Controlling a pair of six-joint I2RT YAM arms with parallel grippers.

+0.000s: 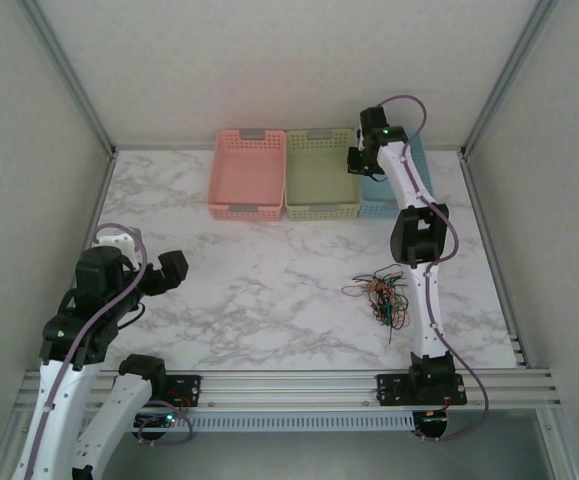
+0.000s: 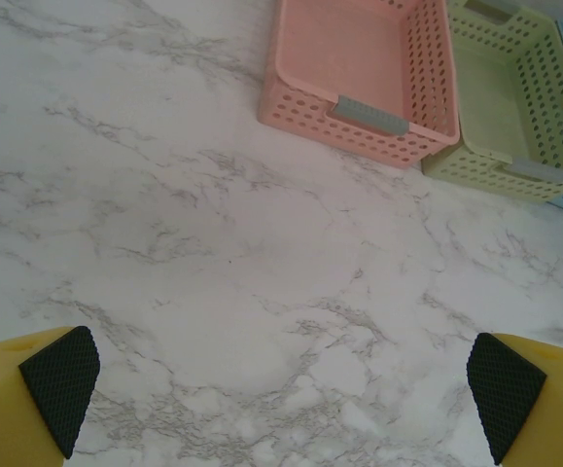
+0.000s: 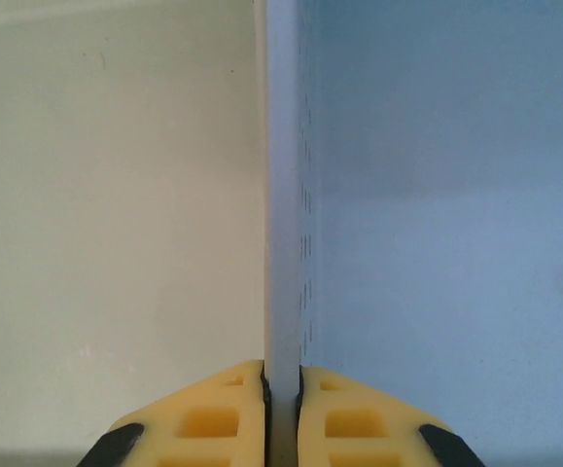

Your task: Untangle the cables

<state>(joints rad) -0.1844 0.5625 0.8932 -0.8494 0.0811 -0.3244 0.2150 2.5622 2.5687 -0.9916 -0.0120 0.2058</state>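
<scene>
The cables (image 1: 384, 298), a small tangle of thin red, green and black wires, lie on the marble table (image 1: 269, 290) beside the right arm, with no gripper touching them. My right gripper (image 1: 360, 161) is far from them at the back, shut on the left wall of the blue basket (image 1: 421, 180). In the right wrist view its yellow fingers (image 3: 225, 420) pinch that pale blue wall (image 3: 283, 195). My left gripper (image 1: 168, 271) hovers over the table's left side. Its black pads (image 2: 59, 387) stand wide open with bare marble between them.
Three baskets stand in a row at the back: pink (image 1: 248, 172), green (image 1: 321, 172) and blue. From the left wrist the pink basket (image 2: 359, 68) and green basket (image 2: 514, 97) appear ahead. Metal frame posts and white walls enclose the table.
</scene>
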